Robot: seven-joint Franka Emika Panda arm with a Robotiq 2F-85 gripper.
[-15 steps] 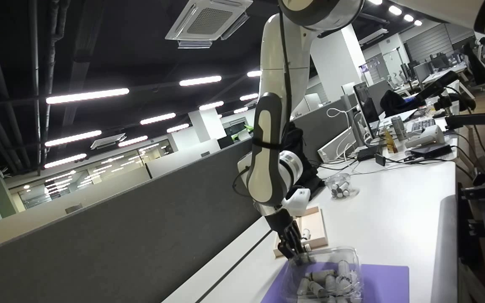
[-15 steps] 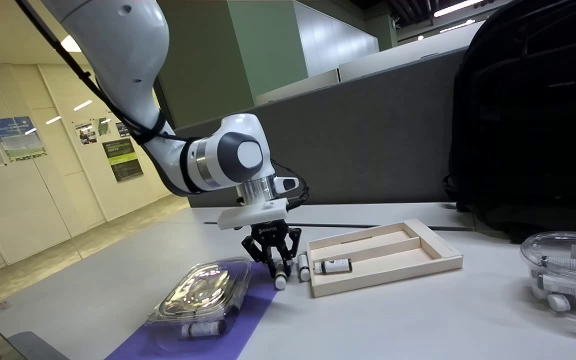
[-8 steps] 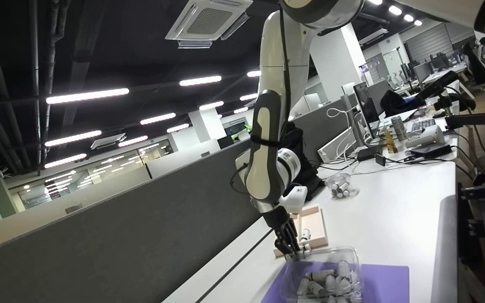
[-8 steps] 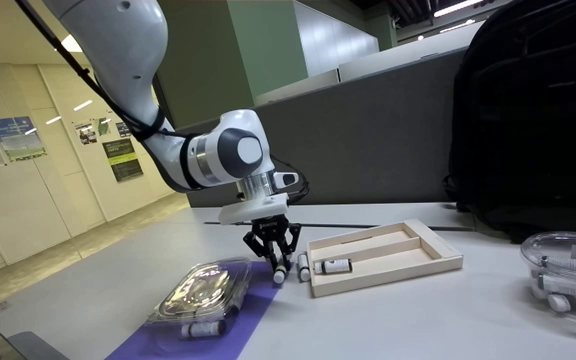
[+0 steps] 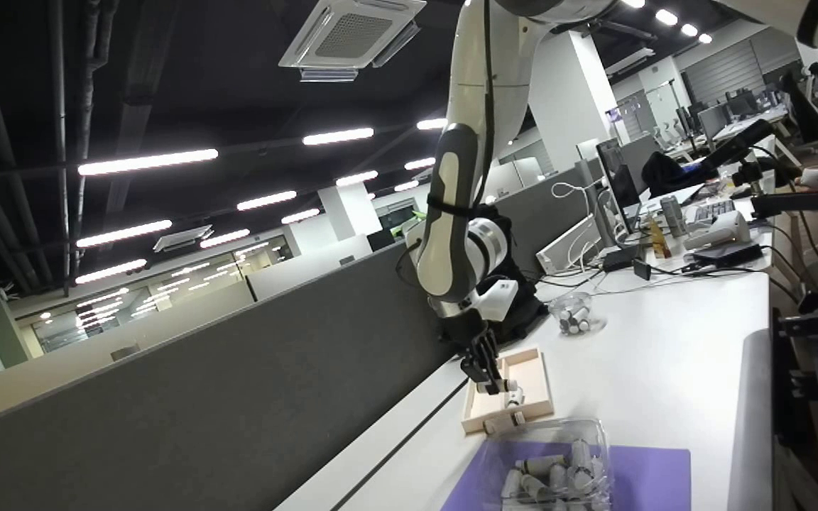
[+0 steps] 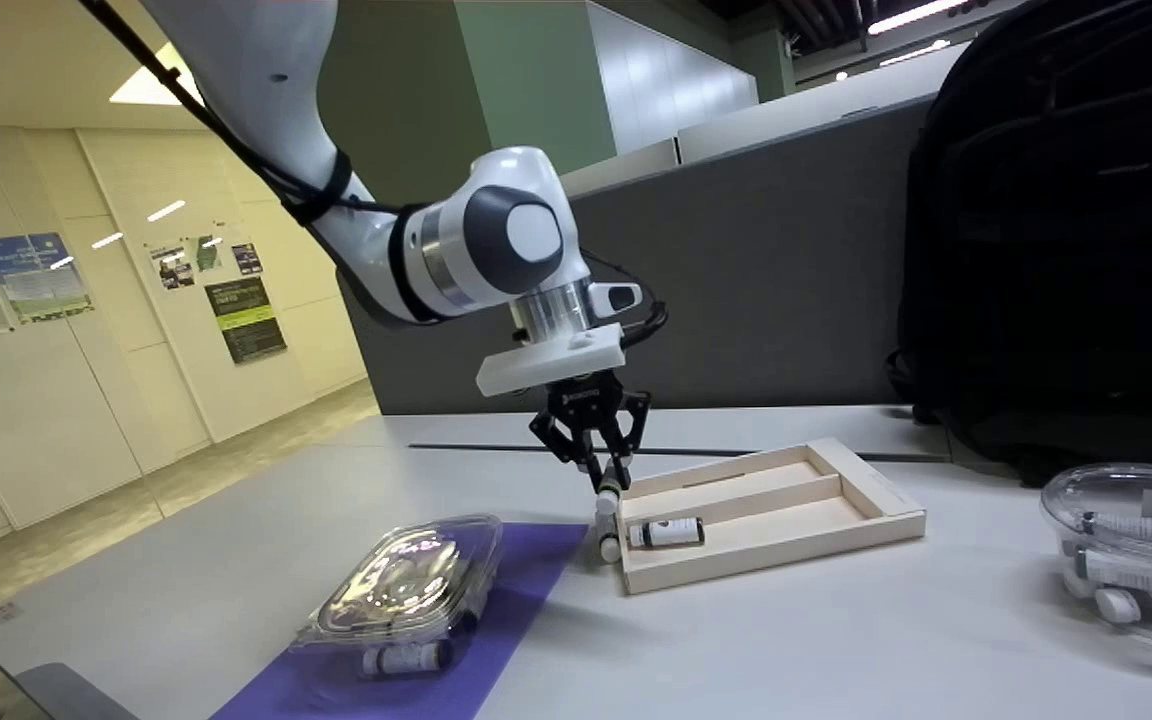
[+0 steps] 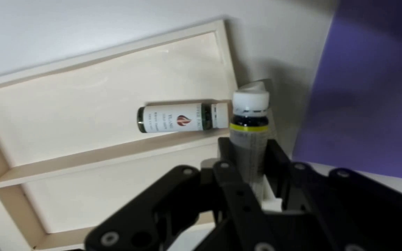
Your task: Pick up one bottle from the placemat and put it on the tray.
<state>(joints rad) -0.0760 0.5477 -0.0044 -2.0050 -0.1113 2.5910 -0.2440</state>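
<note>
My gripper (image 6: 610,478) is shut on a small bottle (image 7: 250,120) with a white cap and yellow band; the bottle's lower part is hidden between the fingers in the wrist view. The gripper holds it raised, near the end wall of the tan tray (image 6: 776,562) that faces the mat. In the tray, a white-labelled bottle (image 7: 187,118) lies beside the divider. Another bottle (image 6: 607,545) lies on the table against the tray's end, mostly hidden behind the held bottle in the wrist view. The purple placemat (image 6: 526,610) lies beside the tray; it also shows in the wrist view (image 7: 354,122).
A clear plastic box (image 6: 396,585) with several bottles stands on the placemat. A round clear tub (image 6: 1131,560) of bottles stands beyond the tray. A black backpack (image 6: 1056,250) leans by the grey partition (image 6: 756,300) behind the table.
My gripper has lifted the bottle off the placemat's edge and moved up and over toward the tray. The other bottles, the tray and the box have not moved.
</note>
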